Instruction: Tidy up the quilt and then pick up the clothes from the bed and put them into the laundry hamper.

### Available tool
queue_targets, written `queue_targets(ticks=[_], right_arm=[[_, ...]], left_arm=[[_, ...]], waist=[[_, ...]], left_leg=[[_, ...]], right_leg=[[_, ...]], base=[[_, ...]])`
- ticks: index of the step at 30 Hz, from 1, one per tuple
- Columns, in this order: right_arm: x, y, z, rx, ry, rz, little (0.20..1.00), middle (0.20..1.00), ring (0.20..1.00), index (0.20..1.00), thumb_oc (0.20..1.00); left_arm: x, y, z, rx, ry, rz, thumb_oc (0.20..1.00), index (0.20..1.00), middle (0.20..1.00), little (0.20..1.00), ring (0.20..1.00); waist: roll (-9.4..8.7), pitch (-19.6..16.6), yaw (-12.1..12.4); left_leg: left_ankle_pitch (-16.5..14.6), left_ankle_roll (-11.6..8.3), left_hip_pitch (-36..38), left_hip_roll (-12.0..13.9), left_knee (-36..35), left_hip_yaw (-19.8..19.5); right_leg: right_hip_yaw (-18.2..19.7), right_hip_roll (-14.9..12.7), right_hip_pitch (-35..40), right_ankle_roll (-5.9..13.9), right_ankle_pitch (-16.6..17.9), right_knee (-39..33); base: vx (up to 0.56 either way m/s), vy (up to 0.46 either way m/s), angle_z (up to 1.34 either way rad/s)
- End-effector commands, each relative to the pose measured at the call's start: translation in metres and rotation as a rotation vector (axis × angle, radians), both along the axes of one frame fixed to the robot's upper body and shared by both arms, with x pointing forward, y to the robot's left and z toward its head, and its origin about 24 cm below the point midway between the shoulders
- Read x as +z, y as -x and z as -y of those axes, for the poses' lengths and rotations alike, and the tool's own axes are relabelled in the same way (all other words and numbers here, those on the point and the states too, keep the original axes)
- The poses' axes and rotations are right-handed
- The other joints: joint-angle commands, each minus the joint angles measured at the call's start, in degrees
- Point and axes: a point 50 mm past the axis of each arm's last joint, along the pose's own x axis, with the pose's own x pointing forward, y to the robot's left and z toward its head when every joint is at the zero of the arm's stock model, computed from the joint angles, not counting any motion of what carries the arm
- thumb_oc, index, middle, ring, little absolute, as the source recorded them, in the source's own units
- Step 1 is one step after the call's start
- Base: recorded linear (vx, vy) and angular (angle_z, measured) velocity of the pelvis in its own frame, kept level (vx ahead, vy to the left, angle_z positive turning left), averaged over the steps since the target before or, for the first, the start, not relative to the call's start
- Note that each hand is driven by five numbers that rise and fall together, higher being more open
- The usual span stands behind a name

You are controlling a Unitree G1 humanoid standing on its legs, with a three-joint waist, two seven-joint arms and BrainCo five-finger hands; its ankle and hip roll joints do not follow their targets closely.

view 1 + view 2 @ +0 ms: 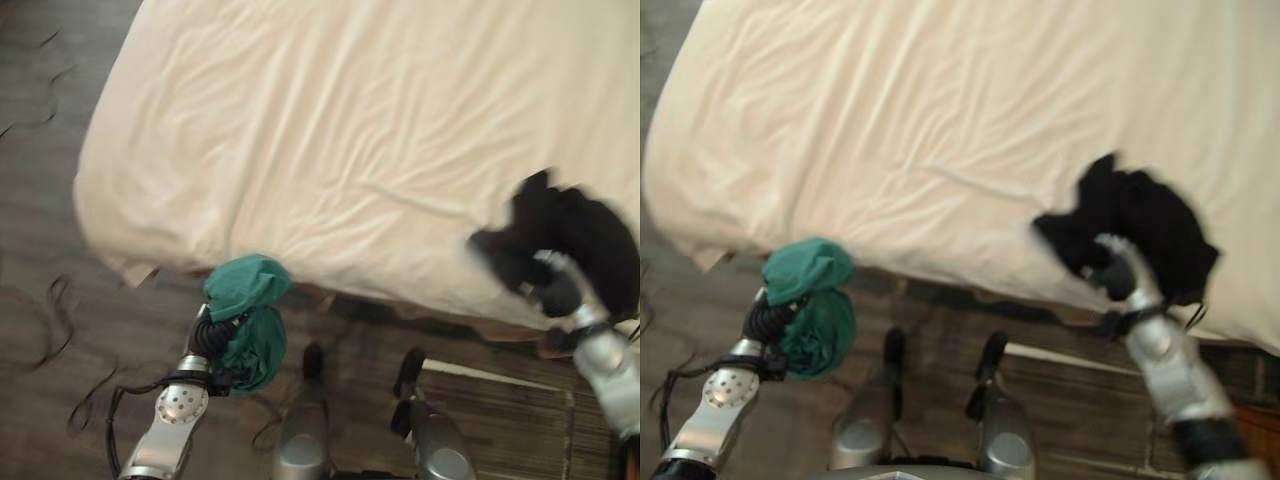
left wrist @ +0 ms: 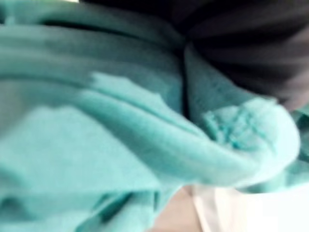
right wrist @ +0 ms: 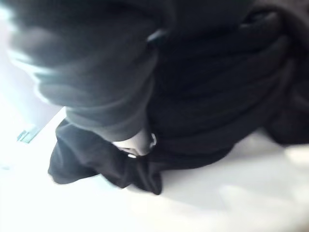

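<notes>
The cream quilt (image 1: 380, 130) lies wrinkled over the bed with nothing on its middle or far part, so a hand could pass freely there. At the quilt's near right edge the black garment (image 1: 570, 240) bunches round the right hand (image 1: 560, 290). Just off the quilt's near left corner, over the dark floor (image 1: 40, 200), the green garment (image 1: 248, 320) hangs bundled round the left hand (image 1: 210, 335).

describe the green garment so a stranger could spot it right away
Find the cream quilt covering the bed, then its near edge toward the robot's left. Just off that edge, above the floor, the left robot hand holds the green garment, bunched; the other garment is black.
</notes>
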Motion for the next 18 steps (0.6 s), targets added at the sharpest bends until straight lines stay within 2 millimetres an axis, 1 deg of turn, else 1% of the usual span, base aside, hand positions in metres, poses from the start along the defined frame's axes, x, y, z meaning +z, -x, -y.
queue_targets(ticks=[1,2,3,4,5,6,8,9,10,11,12,13,14,15,16,17,18], right_arm=[[-0.032,0.029,0.003,-0.023,-0.271,-0.151,0.2,0.2,0.2,0.2,0.2],[-0.05,0.039,-0.007,-0.043,-0.535,-0.213,0.2,0.2,0.2,0.2,0.2],[-0.063,0.049,-0.015,-0.049,-0.696,-0.255,0.2,0.2,0.2,0.2,0.2],[-0.071,0.06,-0.018,-0.055,-0.784,-0.283,0.2,0.2,0.2,0.2,0.2],[-0.084,0.069,-0.021,-0.102,-0.855,-0.315,0.2,0.2,0.2,0.2,0.2],[-0.094,0.07,-0.023,-0.142,-0.906,-0.326,0.2,0.2,0.2,0.2,0.2],[-0.108,0.072,-0.032,-0.202,-0.934,-0.349,0.2,0.2,0.2,0.2,0.2],[-0.114,0.066,-0.041,-0.195,-0.866,-0.369,0.2,0.2,0.2,0.2,0.2],[-0.113,0.066,-0.041,-0.195,-0.866,-0.368,0.2,0.2,0.2,0.2,0.2],[-0.105,0.047,-0.049,-0.143,-0.747,-0.333,0.2,0.2,0.2,0.2,0.2],[-0.105,0.047,-0.049,-0.143,-0.746,-0.331,0.2,0.2,0.2,0.2,0.2],[-0.097,0.035,-0.05,-0.111,-0.658,-0.295,0.2,0.2,0.2,0.2,0.2],[-0.091,0.027,-0.052,-0.086,-0.581,-0.275,0.2,0.2,0.2,0.2,0.2],[-0.085,0.019,-0.055,-0.054,-0.521,-0.249,0.2,0.2,0.2,0.2,0.2],[-0.079,0.012,-0.056,-0.041,-0.433,-0.22,0.2,0.2,0.2,0.2,0.2],[-0.079,0.011,-0.056,-0.047,-0.39,-0.215,0.2,0.2,0.2,0.2,0.2],[-0.081,0.01,-0.054,-0.068,-0.361,-0.22,0.2,0.2,0.2,0.2,0.2]], left_arm=[[0.002,0.01,-0.006,-0.016,0.005,0.002,0.2,0.2,0.2,0.2,0.2],[-0.003,0.011,-0.003,-0.008,0.037,-0.015,0.2,0.2,0.2,0.2,0.2],[-0.006,0.012,0.001,-0.013,0.067,-0.023,0.2,0.2,0.2,0.2,0.2],[-0.01,0.013,0.005,-0.014,0.099,-0.03,0.2,0.2,0.2,0.2,0.2],[-0.017,0.018,0.007,0.003,0.17,-0.052,0.2,0.2,0.2,0.2,0.2],[-0.022,0.021,0.009,0.019,0.224,-0.065,0.2,0.2,0.2,0.2,0.2],[-0.033,0.026,0.011,0.07,0.283,-0.09,0.2,0.2,0.2,0.2,0.2],[-0.041,0.027,0.009,0.141,0.35,-0.103,0.2,0.2,0.2,0.2,0.2],[-0.041,0.027,0.009,0.14,0.35,-0.102,0.2,0.2,0.2,0.2,0.2],[-0.047,0.02,0.016,0.176,0.418,-0.102,0.2,0.2,0.2,0.2,0.2],[-0.047,0.019,0.016,0.175,0.418,-0.101,0.2,0.2,0.2,0.2,0.2],[-0.052,0.016,0.018,0.195,0.413,-0.114,0.2,0.2,0.2,0.2,0.2],[-0.059,0.016,0.021,0.201,0.395,-0.145,0.2,0.2,0.2,0.2,0.2],[-0.065,0.017,0.023,0.212,0.376,-0.173,0.2,0.2,0.2,0.2,0.2],[-0.073,0.02,0.022,0.24,0.367,-0.213,0.2,0.2,0.2,0.2,0.2],[-0.08,0.024,0.02,0.276,0.362,-0.244,0.2,0.2,0.2,0.2,0.2],[-0.085,0.029,0.015,0.324,0.355,-0.265,0.2,0.2,0.2,0.2,0.2]], waist=[[-1.95,-7.16,-1.33],[-1.77,-8.08,-1.8],[-1.81,-8.56,-2.71],[-1.82,-8.97,-3.62],[-1.4,-9.15,-4.06],[-1.0,-9.57,-3.65],[0.04,-10.32,-2.45],[1.03,-10.19,-1.07],[1.06,-10.26,-1.2],[2.34,-9.67,1.33],[2.4,-9.75,1.1],[2.71,-9.48,2.17],[2.94,-9.41,2.86],[2.83,-9.42,3.06],[2.5,-9.45,3.17],[2.12,-9.55,2.77],[1.69,-9.93,2.86]], left_leg=[[-0.12,-2.3,0.28,3.01,-0.63,-0.19],[-0.04,-2.43,1.13,2.97,-1.29,-0.51],[0.69,-2.34,1.18,2.65,-2.17,-1.59],[1.06,-2.13,1.01,2.1,-2.73,-2.93],[0.97,-1.86,1.42,1.39,-2.85,-3.72],[1.09,-1.71,1.58,0.85,-3.07,-3.82],[1.59,-1.74,0.83,0.17,-3.45,-6.16],[2.0,-2.48,0.26,-0.16,-3.32,-9.12],[2.23,-2.47,0.03,-0.17,-3.37,-9.27],[3.49,-3.23,-2.33,-0.51,-3.07,-11.72],[3.73,-3.2,-2.62,-0.57,-3.1,-11.98],[4.19,-3.33,-4.34,-0.5,-2.58,-11.06],[4.26,-2.89,-5.23,-0.01,-2.08,-8.23],[3.83,-2.32,-5.87,0.97,-1.16,-3.51],[3.43,-1.71,-6.4,3.08,0.67,3.72],[3.44,-1.4,-6.97,4.96,3.18,9.4],[2.85,-1.83,-6.49,6.34,4.79,12.97]], right_leg=[[1.0,-6.82,2.25,8.98,-7.67,5.84],[1.69,-6.41,3.04,9.13,-8.11,6.19],[4.42,-5.22,3.24,9.09,-8.34,6.68],[9.87,-2.81,3.72,8.99,-9.84,6.69],[15.05,-0.81,4.11,8.67,-11.13,6.38],[17.14,-0.28,4.69,7.97,-11.03,5.41],[16.88,0.04,6.01,7.26,-11.2,3.96],[13.23,-0.25,7.96,7.42,-11.8,2.66],[13.1,-0.24,7.84,7.42,-11.59,2.54],[6.94,-1.14,9.75,7.68,-12.02,1.02],[6.69,-1.14,9.65,7.71,-11.83,0.91],[3.31,-1.84,10.57,7.96,-11.88,0.27],[0.57,-2.54,11.05,8.1,-11.85,0.11],[-2.01,-3.21,11.49,8.11,-11.92,0.18],[-5.44,-4.14,12.14,8.11,-11.87,0.53],[-8.07,-4.89,12.65,8.01,-11.59,1.11],[-9.44,-5.25,13.79,8.09,-12.16,1.56]], base=[[0.13,0.077,-0.38],[0.13,0.041,-0.06],[0.16,-0.001,0.05],[0.13,0.033,0.34],[0.08,0.081,0.81],[0.06,0.088,0.91],[0.08,0.018,0.62],[0.05,-0.004,0.6],[-0.03,-0.002,1.05],[-0.06,0.009,1.34],[-0.09,0.039,1.61],[-0.09,0.092,2.07],[-0.12,0.161,2.29],[-0.14,0.209,2.26],[-0.14,0.224,1.99],[-0.07,0.191,1.82],[-0.02,0.153,2.0]])
